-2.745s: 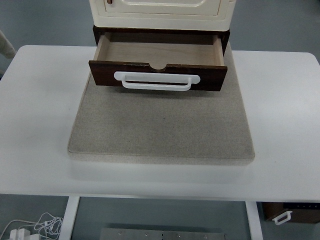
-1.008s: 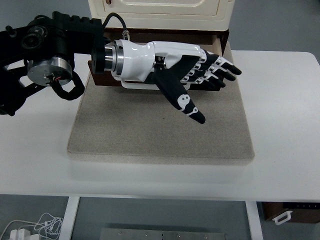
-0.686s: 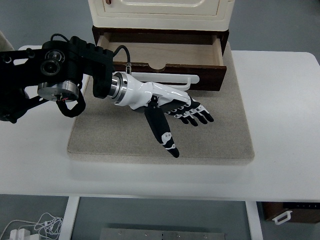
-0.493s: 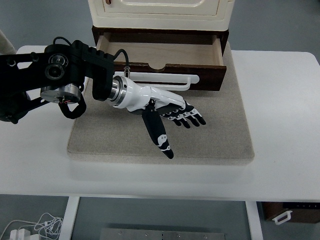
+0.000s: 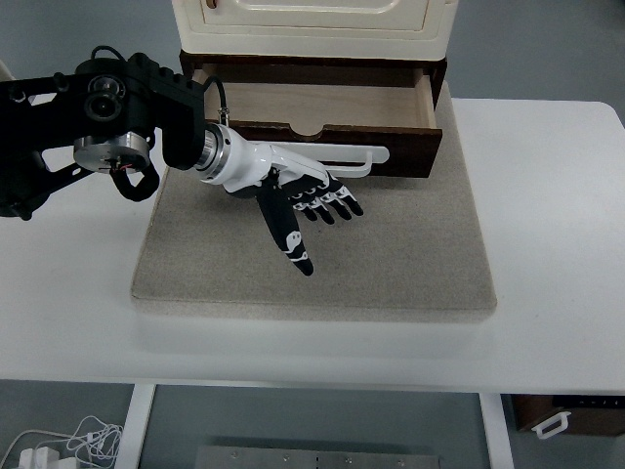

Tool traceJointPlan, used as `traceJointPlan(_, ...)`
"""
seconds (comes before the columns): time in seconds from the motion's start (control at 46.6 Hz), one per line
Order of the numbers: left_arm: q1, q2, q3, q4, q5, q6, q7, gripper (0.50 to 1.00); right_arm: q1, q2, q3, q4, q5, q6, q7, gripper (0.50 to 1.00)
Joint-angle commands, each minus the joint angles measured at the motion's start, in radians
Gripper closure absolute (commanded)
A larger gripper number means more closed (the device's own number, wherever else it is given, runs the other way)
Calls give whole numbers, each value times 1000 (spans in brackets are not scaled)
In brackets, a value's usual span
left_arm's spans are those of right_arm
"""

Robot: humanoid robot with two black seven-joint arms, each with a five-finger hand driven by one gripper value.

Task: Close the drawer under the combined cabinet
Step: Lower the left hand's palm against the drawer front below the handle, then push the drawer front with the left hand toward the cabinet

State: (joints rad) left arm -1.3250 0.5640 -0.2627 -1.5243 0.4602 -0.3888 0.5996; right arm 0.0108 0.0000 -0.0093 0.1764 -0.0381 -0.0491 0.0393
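A dark brown drawer [image 5: 400,147] stands pulled out under the cream cabinet [image 5: 312,24], showing its bare wooden inside. A white bar handle [image 5: 366,156] runs across the drawer front. My left hand [image 5: 308,210] comes in from the left on a black arm [image 5: 98,107]. It hovers just in front of the drawer front, over the mat, with its fingers spread flat and the thumb pointing toward me. It holds nothing. The hand covers the left part of the handle.
The cabinet and drawer stand on a grey felt mat [image 5: 322,264] lying on a white table [image 5: 557,234]. A small dark box with a white handle [image 5: 552,422] sits on the floor at lower right. Cables [image 5: 59,445] lie at lower left.
The left arm came into view, reached across the drawer front, then drew back left and toward the drawer front. The drawer has stayed open throughout.
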Motion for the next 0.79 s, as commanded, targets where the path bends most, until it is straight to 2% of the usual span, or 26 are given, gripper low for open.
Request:
traceJointPlan(0.0,0,1,2,13,0,-2,0,500,0,0,0,0,0,0,1,548)
traceJointPlan(0.772,-6,-4,-12,128,5,4,-6,500,0,0,0,0,1,0,1,548)
